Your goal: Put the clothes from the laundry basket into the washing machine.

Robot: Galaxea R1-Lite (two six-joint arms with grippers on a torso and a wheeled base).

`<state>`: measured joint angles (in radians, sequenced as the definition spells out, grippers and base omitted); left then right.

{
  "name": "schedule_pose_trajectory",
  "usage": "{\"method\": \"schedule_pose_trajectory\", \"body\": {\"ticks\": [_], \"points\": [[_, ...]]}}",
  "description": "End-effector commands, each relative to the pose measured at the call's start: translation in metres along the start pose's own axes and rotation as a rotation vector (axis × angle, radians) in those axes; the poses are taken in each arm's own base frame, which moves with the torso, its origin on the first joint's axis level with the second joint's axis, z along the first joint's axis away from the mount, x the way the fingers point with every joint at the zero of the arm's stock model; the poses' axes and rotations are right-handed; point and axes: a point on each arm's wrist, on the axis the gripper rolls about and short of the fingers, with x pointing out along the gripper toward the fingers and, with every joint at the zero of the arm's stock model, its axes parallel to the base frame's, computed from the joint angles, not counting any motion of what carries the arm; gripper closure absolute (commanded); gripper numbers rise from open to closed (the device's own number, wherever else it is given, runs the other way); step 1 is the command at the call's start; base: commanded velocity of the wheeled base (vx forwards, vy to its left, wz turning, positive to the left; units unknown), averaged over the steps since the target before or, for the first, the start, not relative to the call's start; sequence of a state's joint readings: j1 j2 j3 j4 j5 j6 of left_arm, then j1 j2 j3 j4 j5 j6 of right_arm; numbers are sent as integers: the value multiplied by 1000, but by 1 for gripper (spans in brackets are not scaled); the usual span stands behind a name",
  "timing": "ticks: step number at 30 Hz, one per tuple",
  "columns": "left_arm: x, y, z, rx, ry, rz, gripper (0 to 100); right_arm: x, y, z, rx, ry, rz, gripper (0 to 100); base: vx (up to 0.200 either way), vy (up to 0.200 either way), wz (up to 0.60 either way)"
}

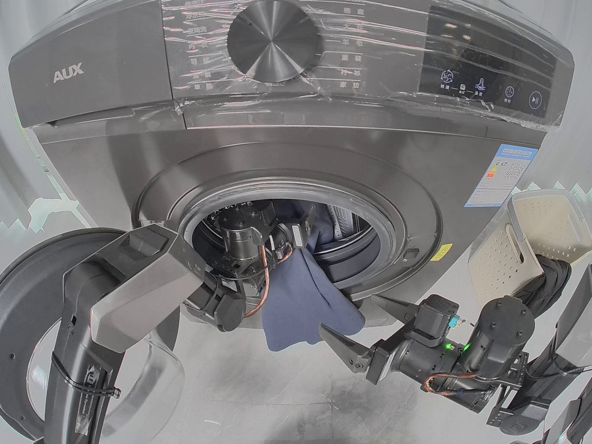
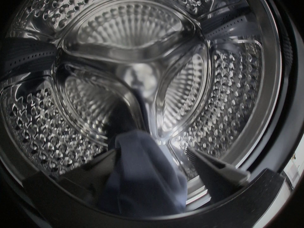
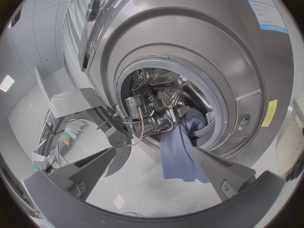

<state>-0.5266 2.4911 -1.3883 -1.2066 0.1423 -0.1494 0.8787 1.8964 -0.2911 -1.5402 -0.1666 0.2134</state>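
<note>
The blue garment hangs lengthwise over the lower lip of the washing machine. Its top end is just inside the drum and its longer part drops outside toward the floor. The left gripper is at the drum mouth with its fingers spread and the cloth bunched between them (leaning on one finger, not pinched). The right gripper, also spread, sits just beside the dangling hem on its basket side. It is probably the nearer arm for pushing the tail in.
</note>
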Motion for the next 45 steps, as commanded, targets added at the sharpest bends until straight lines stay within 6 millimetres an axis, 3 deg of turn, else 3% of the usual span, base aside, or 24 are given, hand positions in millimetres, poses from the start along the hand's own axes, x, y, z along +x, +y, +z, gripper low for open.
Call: {"method": "schedule_pose_trajectory", "body": {"ticks": [1, 5, 13, 21, 22, 31, 38, 45], "points": [[-21, -11, 0, 15, 107, -22, 0, 0, 0, 0, 0, 1, -1, 0, 0, 0, 0], [-34, -19, -2, 27, 171, -39, 0, 0, 0, 0, 0, -2, 0, 0, 0, 0, 0], [-53, -26, -27, 66, 285, -100, 0, 0, 0, 0, 0, -1, 0, 0, 0, 0, 0], [-55, -19, -43, 111, 350, -85, 0, 0, 0, 1, 0, -4, 0, 0, 0, 0, 0], [-54, -17, -44, 112, 358, -81, 100, 0, 0, 1, 0, -4, 0, 0, 0, 0, 0], [-44, -14, -37, 96, 314, -72, 100, -1, 2, 2, 1, -9, 6, 0, 0, 0, 0], [-7, -25, -2, -13, 93, -35, 100, 0, 3, 2, 2, -13, 10, 0, 0, 0, 0], [20, -25, 12, -48, -73, -12, 100, 0, 3, 3, 2, -14, 9, 0, 0, 0, 0]]}}
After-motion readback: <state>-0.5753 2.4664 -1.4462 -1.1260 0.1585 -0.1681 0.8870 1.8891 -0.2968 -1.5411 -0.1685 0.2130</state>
